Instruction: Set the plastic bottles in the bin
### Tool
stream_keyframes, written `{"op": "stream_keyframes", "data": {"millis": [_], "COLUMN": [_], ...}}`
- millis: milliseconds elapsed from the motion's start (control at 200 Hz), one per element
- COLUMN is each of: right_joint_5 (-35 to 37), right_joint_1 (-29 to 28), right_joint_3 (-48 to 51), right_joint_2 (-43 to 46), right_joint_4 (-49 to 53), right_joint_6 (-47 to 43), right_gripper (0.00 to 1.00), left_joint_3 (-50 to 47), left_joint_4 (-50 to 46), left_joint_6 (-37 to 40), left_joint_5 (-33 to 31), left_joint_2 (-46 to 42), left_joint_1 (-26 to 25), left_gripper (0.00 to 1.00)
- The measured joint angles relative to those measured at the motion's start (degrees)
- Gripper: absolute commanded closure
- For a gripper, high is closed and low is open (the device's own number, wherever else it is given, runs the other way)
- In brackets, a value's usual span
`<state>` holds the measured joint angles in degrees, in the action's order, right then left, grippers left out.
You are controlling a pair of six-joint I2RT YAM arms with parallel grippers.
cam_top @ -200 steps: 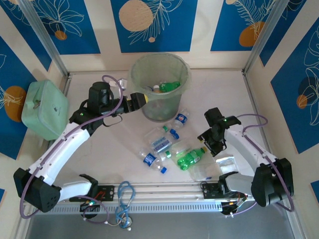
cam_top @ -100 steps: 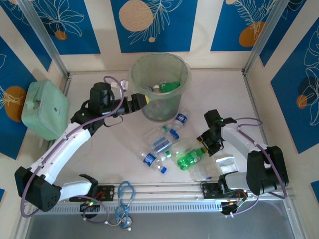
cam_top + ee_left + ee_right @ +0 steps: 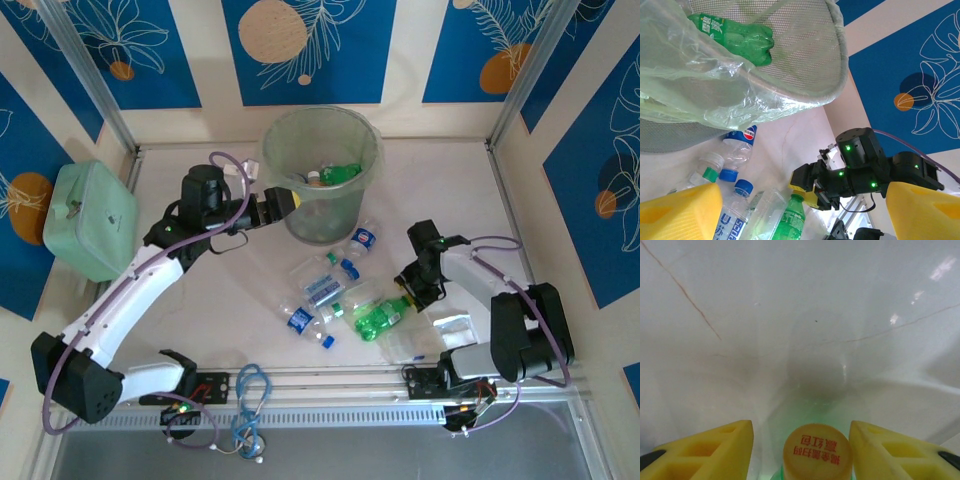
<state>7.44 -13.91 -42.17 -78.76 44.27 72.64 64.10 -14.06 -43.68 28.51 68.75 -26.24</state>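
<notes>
The bin (image 3: 372,141) stands at the back centre with a green bottle (image 3: 341,172) inside it. Several plastic bottles lie in front of it: clear ones with blue labels (image 3: 362,240) (image 3: 322,289) (image 3: 304,321) and a green one (image 3: 380,318). My right gripper (image 3: 407,297) is down at the green bottle's neck. In the right wrist view its gripper (image 3: 800,436) straddles the yellow cap (image 3: 817,452), open, with a gap only on the left side. My left gripper (image 3: 283,200) hovers open and empty by the bin's left wall. From the left wrist I see the bin rim (image 3: 836,75) and the green bottle (image 3: 791,216).
A mint-green case (image 3: 88,218) sits at the left wall. Flat clear plastic bags (image 3: 442,333) lie right of the green bottle. A blue cable loop (image 3: 248,398) hangs at the front rail. Walls close in the table on three sides.
My right gripper has slid a little left and down onto the green bottle's cap, and its jaws have narrowed. The left arm has barely moved.
</notes>
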Motion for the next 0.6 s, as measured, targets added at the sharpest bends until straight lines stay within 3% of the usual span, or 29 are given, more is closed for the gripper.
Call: {"op": "stream_keyframes", "data": {"millis": [600], "right_joint_5": [-0.3], "right_joint_1": [-0.3], "right_joint_3": [0.0], "right_joint_2": [0.0], "right_joint_4": [-0.2], "right_joint_6": [-0.7], "right_gripper": [0.77], "left_joint_3": [0.0], "left_joint_4": [-0.1], "left_joint_6": [0.2], "left_joint_5": [0.0], "left_joint_2": [0.1], "left_joint_1": [0.0], "left_gripper": [0.13]}}
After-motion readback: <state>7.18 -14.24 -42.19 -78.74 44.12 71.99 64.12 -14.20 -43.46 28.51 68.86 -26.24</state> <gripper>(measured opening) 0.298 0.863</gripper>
